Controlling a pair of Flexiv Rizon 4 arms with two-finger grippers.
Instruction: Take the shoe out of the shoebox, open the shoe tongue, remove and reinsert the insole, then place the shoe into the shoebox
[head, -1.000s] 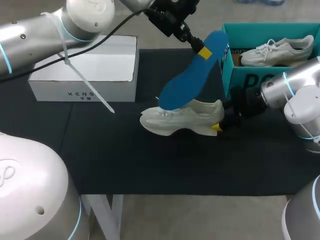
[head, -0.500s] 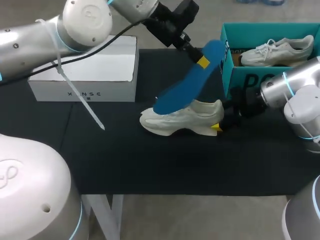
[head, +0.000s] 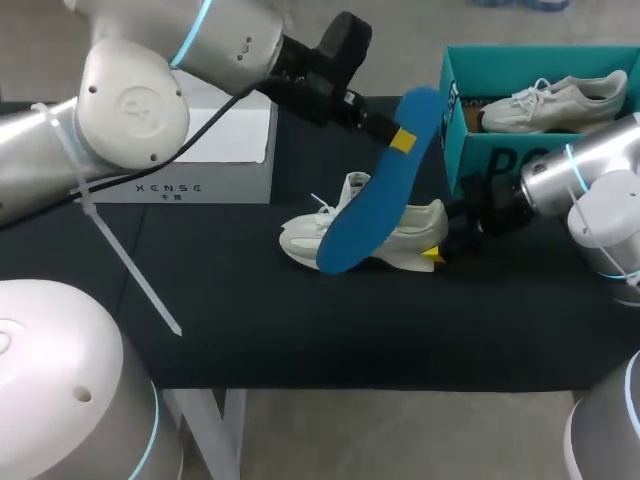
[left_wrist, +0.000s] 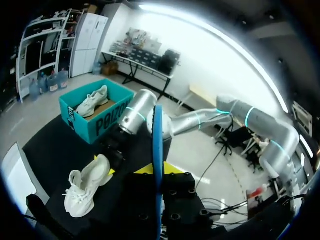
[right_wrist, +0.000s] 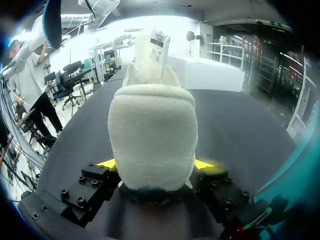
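Nearest me on the black table (head: 300, 330), a little to the 3 o'clock side of centre, the pale shoe (head: 400, 232) stands on its sole, toe toward 9 o'clock and heel toward 3 o'clock. My right gripper (head: 436, 256) comes in from 3 o'clock and is clamped on the heel. From overhead I only catch one yellow tip there. The right wrist view settles it: the padded heel of the shoe (right_wrist: 152, 140) fills the space of the right gripper (right_wrist: 155, 164), with a yellow fingertip (right_wrist: 106, 163) pressed to each side. That view also shows the tongue (right_wrist: 152, 45) standing upright ahead of the heel.

The blue insole (head: 372, 195) hangs tilted across the shoe, its low end over the shoe's near flank and its high end rising toward 1 o'clock. I cannot tell whether the low end touches the shoe. My left gripper (head: 402, 139), reaching in from 10 o'clock, pinches the insole near its upper end. In the left wrist view the insole (left_wrist: 158, 135) appears edge-on as a thin blue blade gripped in the left gripper (left_wrist: 158, 170), and the shoe (left_wrist: 89, 187) lies well below it, the two looking apart.

Farther back, a white box (head: 215, 145) sits at the table's 10 o'clock. At 2 o'clock the teal shoebox (head: 500, 155) stands open, just beyond my right arm, with a second shoe (head: 555, 102) lying inside. The left wrist view shows the shoebox (left_wrist: 97, 122) the same way; the right wrist view catches only part of it, at the picture's lower right edge.
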